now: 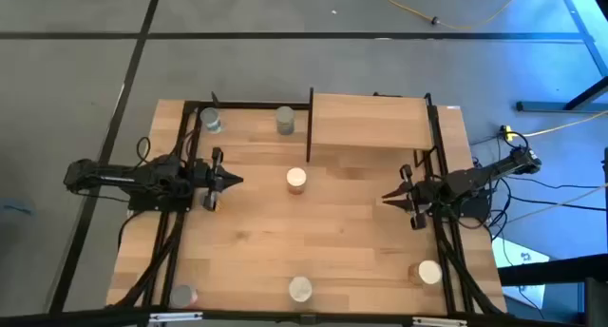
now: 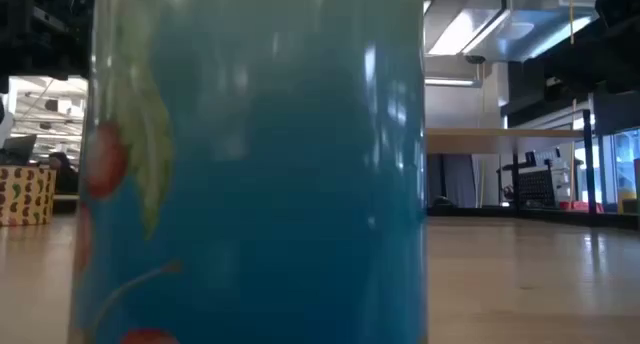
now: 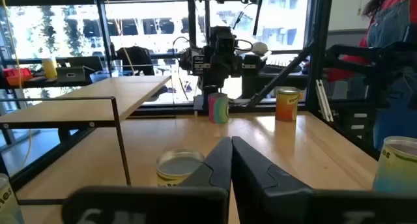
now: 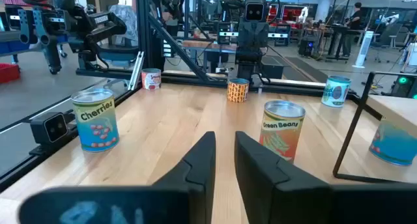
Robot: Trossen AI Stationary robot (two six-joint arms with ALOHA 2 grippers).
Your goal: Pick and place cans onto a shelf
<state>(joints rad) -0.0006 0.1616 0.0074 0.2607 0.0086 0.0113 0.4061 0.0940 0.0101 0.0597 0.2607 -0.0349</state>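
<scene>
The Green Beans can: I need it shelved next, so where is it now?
In the high view the Green Beans can stands mid-table, between both hands, just in front of the shelf.

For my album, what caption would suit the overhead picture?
Two idle arms flank a wooden table scattered with cans, the raised shelf bare.

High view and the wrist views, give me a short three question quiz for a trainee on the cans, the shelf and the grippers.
1. True or false: a can stands on top of the shelf.
2. The label of the can at the table's middle reads: A Green Beans, B Cherries, C Corn.
3. What do the left gripper and the right gripper hold?
Key: 1 false; 2 A; 3 nothing.
</scene>
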